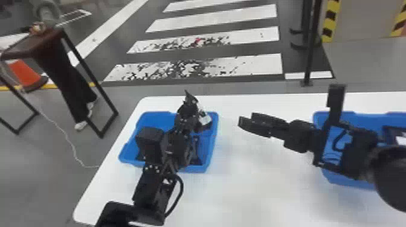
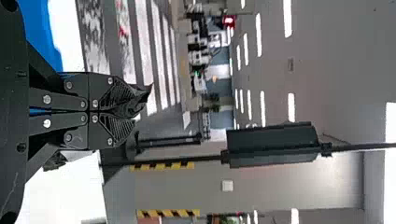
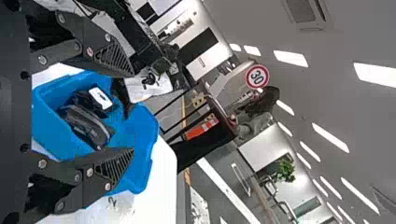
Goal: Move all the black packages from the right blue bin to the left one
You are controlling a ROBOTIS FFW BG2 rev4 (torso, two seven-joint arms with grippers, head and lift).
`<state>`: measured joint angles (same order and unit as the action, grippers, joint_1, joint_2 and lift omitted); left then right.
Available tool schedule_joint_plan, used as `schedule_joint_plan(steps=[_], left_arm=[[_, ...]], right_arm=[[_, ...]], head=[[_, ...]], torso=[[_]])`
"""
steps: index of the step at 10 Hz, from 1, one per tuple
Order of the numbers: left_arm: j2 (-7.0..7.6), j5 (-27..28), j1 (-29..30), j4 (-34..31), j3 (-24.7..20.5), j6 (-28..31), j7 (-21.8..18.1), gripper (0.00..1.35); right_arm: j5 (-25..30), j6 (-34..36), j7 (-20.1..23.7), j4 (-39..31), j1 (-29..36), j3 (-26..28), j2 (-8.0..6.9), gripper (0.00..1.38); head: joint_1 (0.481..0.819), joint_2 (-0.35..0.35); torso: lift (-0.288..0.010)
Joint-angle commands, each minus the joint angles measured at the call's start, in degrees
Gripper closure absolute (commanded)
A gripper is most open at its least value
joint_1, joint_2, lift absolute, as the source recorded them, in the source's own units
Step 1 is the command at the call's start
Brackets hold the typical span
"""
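Observation:
In the head view my left gripper [image 1: 190, 104] is above the far side of the left blue bin [image 1: 211, 148]. It is shut on a black package [image 1: 188, 97] whose white-labelled part hangs beside it. The left wrist view shows the gripper [image 2: 140, 100] pinching a crinkled black edge [image 2: 130, 108]. My right gripper [image 1: 245, 121] stands open over the table between the bins; in the right wrist view, the gripper [image 3: 133, 112] has widely parted fingers. Beyond it, the left bin [image 3: 144, 163] holds black packages [image 3: 86, 126]. At the right, a black package [image 1: 389, 132] lies in the right blue bin [image 1: 347, 181].
Both bins stand on a white table [image 1: 256, 187]. The right forearm [image 1: 356, 151] crosses over the right bin. Behind the table rises a black post [image 1: 311, 45], and a brown side table [image 1: 33, 45] stands on the floor at the left.

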<state>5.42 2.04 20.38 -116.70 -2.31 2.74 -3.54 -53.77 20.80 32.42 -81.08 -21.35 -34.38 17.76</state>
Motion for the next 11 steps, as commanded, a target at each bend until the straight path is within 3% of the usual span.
schedule_joint_plan(steps=[1,2,3,4,5,6,8,9,11], left_arm=[[-0.68,7.56,-1.96,5.11,-3.74,-3.02,1.61,1.21],[-0.77,10.53,-2.81,8.21,-5.23,-5.41,2.66,1.21],[-0.94,7.67,-2.81,10.74,-5.69,-6.54,3.28,1.0],[-1.21,4.59,-1.96,11.44,-5.91,-7.94,3.28,0.44],[-1.56,2.99,-1.26,11.44,-6.03,-10.33,3.19,0.05],[-1.64,0.7,-0.28,11.44,-5.34,-12.72,3.01,0.08],[-1.82,-3.29,1.13,11.44,-4.2,-15.82,2.31,0.14],[-1.73,-4.21,1.13,11.44,-4.32,-15.82,1.17,0.14],[-1.64,-5.58,1.55,11.44,-3.63,-17.36,0.47,0.14]], right_arm=[[1.67,0.01,-0.08,0.72,1.37,3.76,0.0,0.14],[3.27,0.29,-0.25,0.58,2.36,6.62,0.09,0.14],[8.3,2.12,-1.13,-1.81,4.19,11.41,0.0,0.14],[11.27,4.79,-3.59,-6.17,7.56,16.21,0.0,0.14],[15.61,8.03,-7.99,-13.2,12.62,21.93,-0.62,0.14],[20.52,13.51,-13.17,-21.78,18.25,27.98,-1.94,0.15],[22.58,19.98,-26.27,-34.86,26.26,31.41,-2.99,0.15],[22.46,23.35,-31.02,-35.42,26.4,31.64,-3.17,0.16],[26.01,31.65,-37.96,-28.81,20.92,33.24,-3.78,0.2]], head=[[0.695,0.319],[0.695,0.331],[0.695,0.334],[0.695,0.321],[0.695,0.309],[0.695,0.281],[0.695,0.194],[0.695,0.162],[0.695,0.128]], torso=[[-0.14],[-0.14],[-0.14],[-0.14],[-0.14],[-0.14],[-0.14],[-0.14],[-0.14]])
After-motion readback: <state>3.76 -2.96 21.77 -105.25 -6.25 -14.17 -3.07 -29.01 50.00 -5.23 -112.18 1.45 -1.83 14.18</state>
